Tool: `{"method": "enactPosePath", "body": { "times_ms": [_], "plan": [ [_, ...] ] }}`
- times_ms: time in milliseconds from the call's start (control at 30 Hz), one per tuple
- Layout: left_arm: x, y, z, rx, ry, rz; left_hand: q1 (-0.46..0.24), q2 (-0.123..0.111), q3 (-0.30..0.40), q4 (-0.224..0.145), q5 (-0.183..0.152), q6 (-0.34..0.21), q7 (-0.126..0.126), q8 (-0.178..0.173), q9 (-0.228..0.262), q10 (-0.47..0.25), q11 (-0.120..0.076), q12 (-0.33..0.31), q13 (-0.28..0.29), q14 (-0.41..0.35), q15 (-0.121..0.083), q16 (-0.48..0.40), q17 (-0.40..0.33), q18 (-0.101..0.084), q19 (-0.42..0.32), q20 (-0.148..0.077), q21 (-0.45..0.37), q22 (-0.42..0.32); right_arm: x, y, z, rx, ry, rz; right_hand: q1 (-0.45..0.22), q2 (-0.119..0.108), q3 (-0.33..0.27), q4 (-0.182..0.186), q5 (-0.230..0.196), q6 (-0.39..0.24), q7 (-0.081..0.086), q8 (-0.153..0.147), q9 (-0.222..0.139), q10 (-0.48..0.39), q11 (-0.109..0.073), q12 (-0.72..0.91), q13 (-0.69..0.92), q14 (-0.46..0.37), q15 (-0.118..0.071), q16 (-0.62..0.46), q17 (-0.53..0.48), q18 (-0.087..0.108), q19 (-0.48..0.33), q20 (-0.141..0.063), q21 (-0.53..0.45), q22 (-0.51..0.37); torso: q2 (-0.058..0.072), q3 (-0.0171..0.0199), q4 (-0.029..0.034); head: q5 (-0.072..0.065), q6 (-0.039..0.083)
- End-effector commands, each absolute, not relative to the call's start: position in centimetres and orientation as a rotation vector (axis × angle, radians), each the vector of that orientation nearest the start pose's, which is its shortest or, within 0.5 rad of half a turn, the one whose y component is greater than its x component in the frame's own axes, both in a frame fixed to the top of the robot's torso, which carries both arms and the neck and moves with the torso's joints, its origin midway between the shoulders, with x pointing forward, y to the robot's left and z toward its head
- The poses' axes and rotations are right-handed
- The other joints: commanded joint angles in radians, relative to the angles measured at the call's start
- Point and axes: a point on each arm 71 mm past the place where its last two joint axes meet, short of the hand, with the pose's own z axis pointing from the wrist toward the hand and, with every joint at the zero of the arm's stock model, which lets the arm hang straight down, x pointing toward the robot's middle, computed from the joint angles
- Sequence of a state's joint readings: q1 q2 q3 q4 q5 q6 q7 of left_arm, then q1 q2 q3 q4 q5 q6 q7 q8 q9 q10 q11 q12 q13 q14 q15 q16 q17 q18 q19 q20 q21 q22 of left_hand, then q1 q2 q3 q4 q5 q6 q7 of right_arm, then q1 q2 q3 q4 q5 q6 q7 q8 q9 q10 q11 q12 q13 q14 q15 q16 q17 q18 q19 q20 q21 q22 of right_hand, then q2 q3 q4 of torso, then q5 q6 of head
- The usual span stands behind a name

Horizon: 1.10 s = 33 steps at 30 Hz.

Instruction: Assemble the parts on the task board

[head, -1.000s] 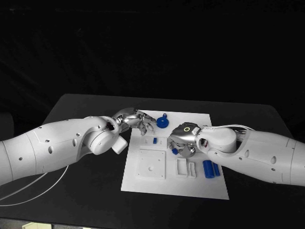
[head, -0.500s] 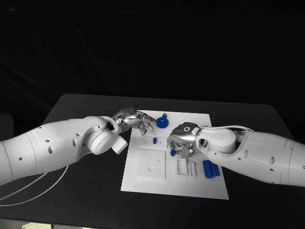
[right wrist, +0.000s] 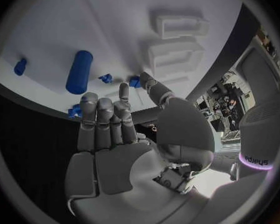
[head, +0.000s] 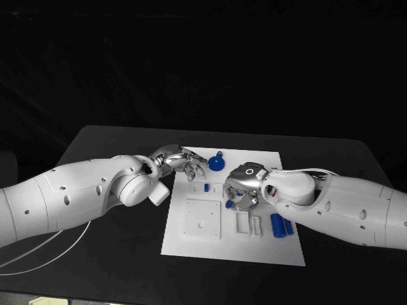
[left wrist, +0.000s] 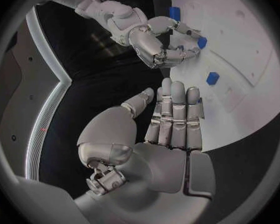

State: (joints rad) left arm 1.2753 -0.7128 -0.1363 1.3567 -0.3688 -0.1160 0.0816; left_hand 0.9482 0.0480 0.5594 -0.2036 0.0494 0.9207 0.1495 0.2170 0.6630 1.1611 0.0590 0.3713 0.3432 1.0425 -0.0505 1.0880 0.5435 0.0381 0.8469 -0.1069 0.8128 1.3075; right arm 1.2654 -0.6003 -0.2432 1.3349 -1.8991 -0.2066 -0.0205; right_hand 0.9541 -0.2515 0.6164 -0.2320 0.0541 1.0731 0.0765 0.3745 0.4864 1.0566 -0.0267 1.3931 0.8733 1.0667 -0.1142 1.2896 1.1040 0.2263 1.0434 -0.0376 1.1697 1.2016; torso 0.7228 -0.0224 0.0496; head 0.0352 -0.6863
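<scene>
Head view: the white task board is laid flat in the middle of the black table, and both white arms are brought in over its far half. The left hand is held at the board's far left corner, just beside a round blue part that stands near the far edge. In the left wrist view, the left hand is seen with its fingers extended side by side and nothing between them; it is released. A small blue part is seen lying on the board beyond its fingertips.

The right hand is positioned over the middle of the board, with a small blue part at its fingers. In the left wrist view, the right hand is seen with its fingers curled and a blue part at the fingertips against the board. In the right wrist view, a small blue part is located between thumb and finger of the right hand; whether it is actually grasped cannot be told.

Two blue cylinders are laid side by side near the board's right edge, beside two white rectangular holders.
</scene>
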Motion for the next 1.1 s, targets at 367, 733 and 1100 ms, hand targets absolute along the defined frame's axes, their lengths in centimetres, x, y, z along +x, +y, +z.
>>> {"method": "enactPosePath", "body": {
  "times_ms": [367,733,1100],
  "plan": [
    [51.1,17.7,-20.2,-0.735,1.931,-1.307,-0.006,-0.019,-0.003,0.015,0.0,-0.022,0.006,-0.009,-0.002,-0.017,0.003,-0.006,0.004,0.007,0.005,-0.006,0.002,0.01,0.008,-0.038,0.003,0.018,48.6,-12.1,-23.2,-0.812,1.578,0.529,0.047,-0.021,0.01,-0.05,-0.003,-0.069,0.027,-0.042,-0.009,-0.021,0.021,-0.022,-0.003,-0.012,0.009,-0.012,-0.008,0.035,-0.009,-0.009,-0.005,-0.012,0.0,0.0006,-0.0008,-0.001,-0.002],
    [51.1,17.7,-20.2,-0.735,1.934,-1.306,-0.005,-0.02,-0.002,0.016,0.0,-0.024,0.007,-0.009,-0.002,-0.019,0.003,-0.007,0.004,0.007,0.006,-0.006,0.002,0.011,0.008,-0.037,0.003,0.018,48.4,-12.0,-23.6,-0.846,1.631,0.531,0.113,-0.018,0.034,-0.055,-0.002,-0.098,0.042,-0.059,-0.012,-0.03,0.035,-0.026,-0.002,-0.021,0.024,-0.014,-0.007,0.035,-0.019,-0.001,-0.002,-0.014,0.001,0.0003,-0.0002,-0.001,-0.003],
    [51.0,17.7,-20.3,-0.734,1.94,-1.308,0.004,-0.013,0.004,0.016,0.001,-0.028,0.007,-0.009,-0.002,-0.022,0.003,-0.006,0.006,0.008,0.006,-0.005,0.003,0.013,0.009,-0.037,0.004,0.018,48.2,-11.9,-24.6,-0.873,1.695,0.519,0.139,-0.006,0.05,-0.056,0.006,-0.106,0.042,-0.066,-0.015,-0.039,0.036,-0.028,-0.001,-0.03,0.028,-0.015,-0.006,0.035,-0.031,0.006,-0.003,-0.015,0.001,-0.0001,0.0018,0.0,-0.008]
  ]
}}
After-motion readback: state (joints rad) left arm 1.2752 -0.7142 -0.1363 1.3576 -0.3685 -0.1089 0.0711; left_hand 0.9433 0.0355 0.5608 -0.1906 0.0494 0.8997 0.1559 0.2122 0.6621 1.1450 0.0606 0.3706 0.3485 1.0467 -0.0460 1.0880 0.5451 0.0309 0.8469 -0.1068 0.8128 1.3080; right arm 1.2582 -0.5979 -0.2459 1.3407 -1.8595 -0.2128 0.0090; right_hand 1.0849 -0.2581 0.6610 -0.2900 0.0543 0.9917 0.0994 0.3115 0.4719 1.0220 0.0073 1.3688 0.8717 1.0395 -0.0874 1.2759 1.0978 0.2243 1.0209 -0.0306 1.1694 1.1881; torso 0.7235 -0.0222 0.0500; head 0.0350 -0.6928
